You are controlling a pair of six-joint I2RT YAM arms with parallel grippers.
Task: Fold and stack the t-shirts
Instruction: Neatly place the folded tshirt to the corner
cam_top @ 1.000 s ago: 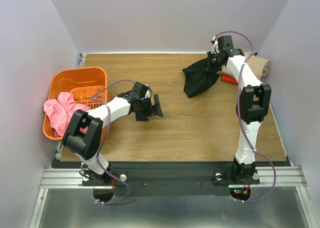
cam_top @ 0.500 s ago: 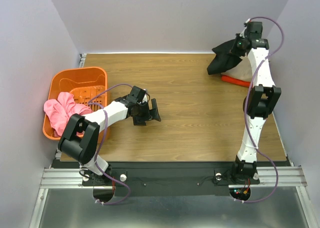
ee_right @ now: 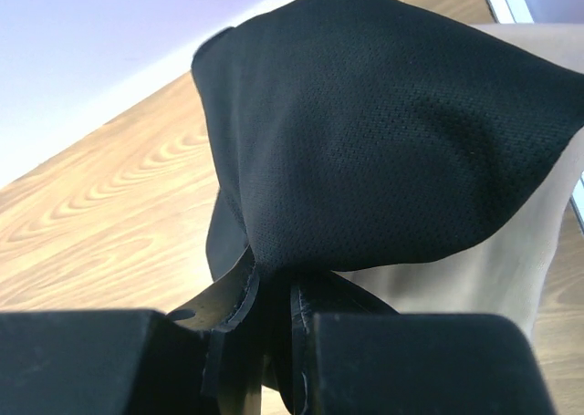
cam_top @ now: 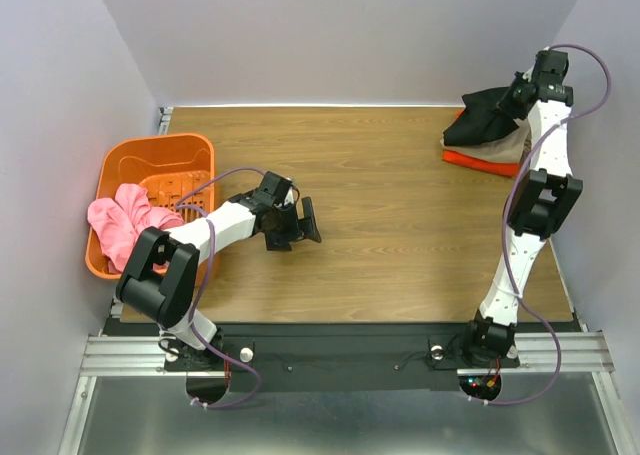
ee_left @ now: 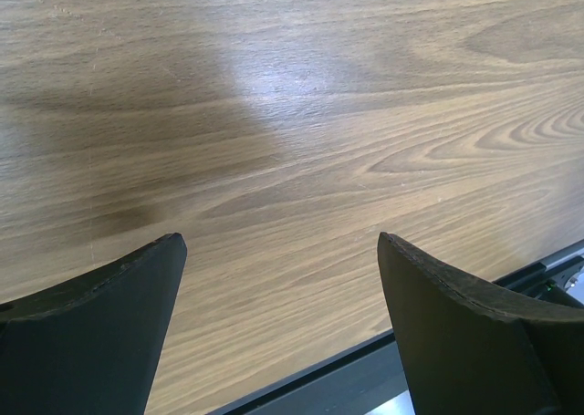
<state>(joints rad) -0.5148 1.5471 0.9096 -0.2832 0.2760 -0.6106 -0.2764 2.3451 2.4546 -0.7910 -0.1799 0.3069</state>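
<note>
Black t-shirt (ee_right: 365, 141) between right jaws

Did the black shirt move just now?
Yes. The black t-shirt went right, across the table, and now hangs over the orange t-shirt by the right wall.

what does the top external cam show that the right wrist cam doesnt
Only top external: the orange basket with pink cloth draped over its rim, the open left end effector over the table, and the orange t-shirt at the bottom of the pile. Only right wrist: the right end effector pinching the black t-shirt up close, mesh weave visible. Both: the black t-shirt over the tan t-shirt, and the wooden table.
</note>
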